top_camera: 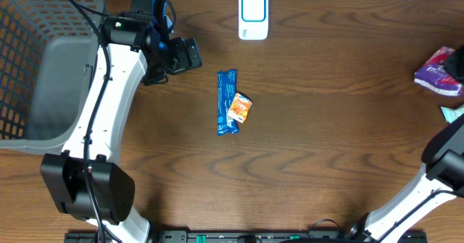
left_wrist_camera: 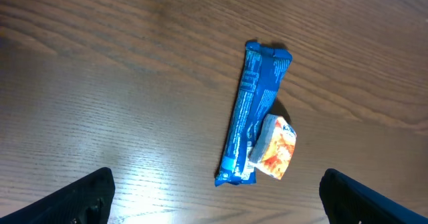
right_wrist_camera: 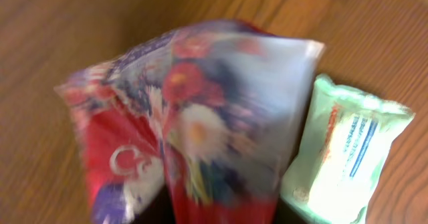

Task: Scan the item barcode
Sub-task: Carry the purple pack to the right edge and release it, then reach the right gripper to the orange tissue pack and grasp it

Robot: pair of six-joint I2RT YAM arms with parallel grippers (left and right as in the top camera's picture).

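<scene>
floral packet [top_camera: 437, 71] at the desk's [top_camera: 326, 163] right edge, scanner [top_camera: 254, 15] at the top.
overhead: right gripper [top_camera: 457, 63] beside the packet, spread or pinching i cannot tell. left wrist: left gripper [left_wrist_camera: 215, 184] spread wide near blue bar [left_wrist_camera: 251, 110]. right wrist: packet blurred, green packet [right_wrist_camera: 344, 157] beside it.

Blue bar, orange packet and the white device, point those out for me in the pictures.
blue bar [left_wrist_camera: 249, 110], left wrist view, middle of the wrapper.
orange packet [left_wrist_camera: 274, 149], left wrist view, centre of its printed face.
white device [top_camera: 254, 9], overhead view, centre of its blue-edged window.
</scene>
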